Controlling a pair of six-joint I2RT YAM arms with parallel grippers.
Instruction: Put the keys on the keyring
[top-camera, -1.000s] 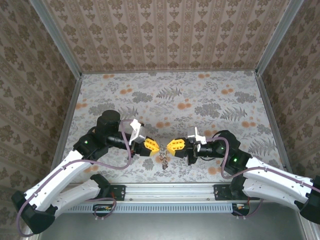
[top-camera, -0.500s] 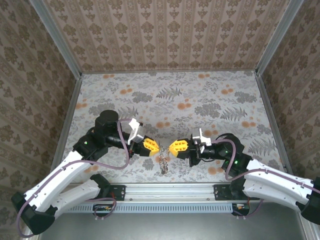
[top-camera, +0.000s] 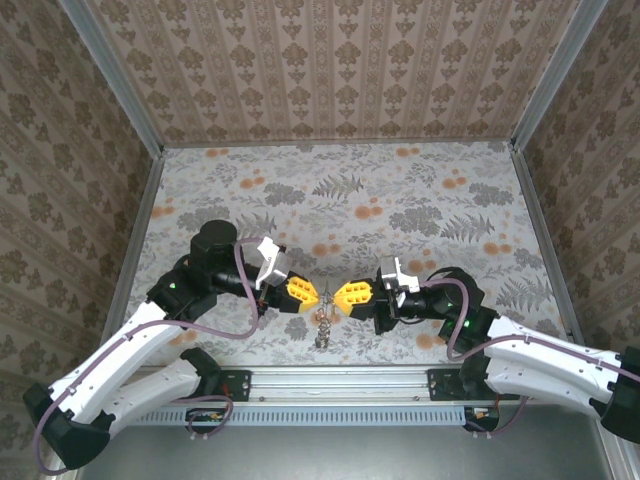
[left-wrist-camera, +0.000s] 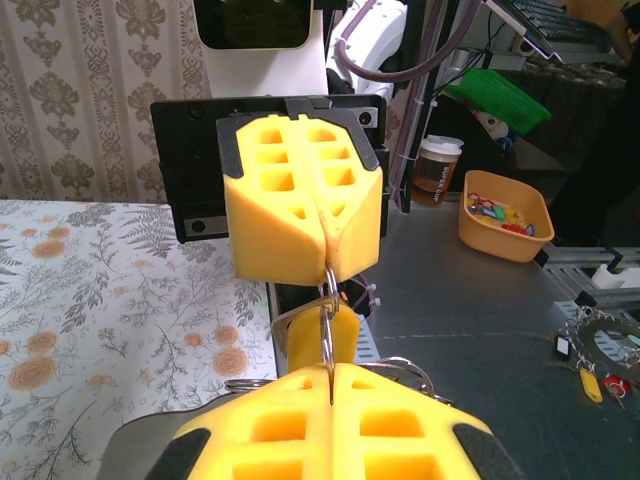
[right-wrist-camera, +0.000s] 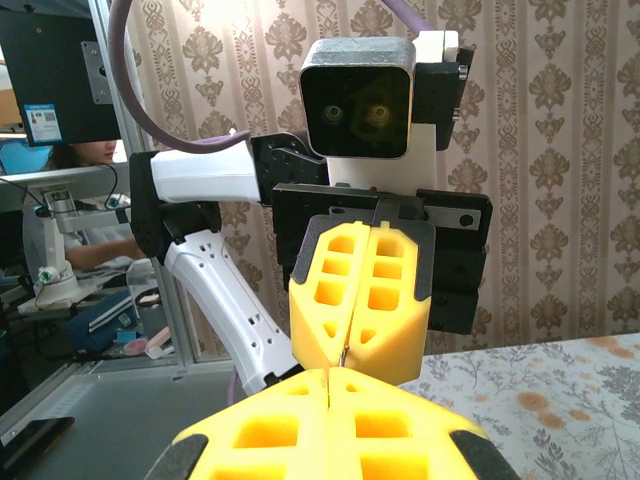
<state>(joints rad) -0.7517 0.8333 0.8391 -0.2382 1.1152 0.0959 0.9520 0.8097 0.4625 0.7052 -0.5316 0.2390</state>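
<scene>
The left end effector (top-camera: 313, 294) and right end effector (top-camera: 339, 295) carry matt yellow, plastic-looking pads with moulded pockets. The keyring (left-wrist-camera: 327, 305) is thin, bright metal wire, and the keys (top-camera: 322, 327) gleam pale and metallic. The tabletop (top-camera: 400, 200) has a matt, floral-printed covering.

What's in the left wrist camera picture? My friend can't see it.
The left pincer, near the camera, and the right pincer, facing it, both yellow, are each shut on a separate thin metal ring, the two meeting between their tips. A flowery table lies on the left.
</scene>
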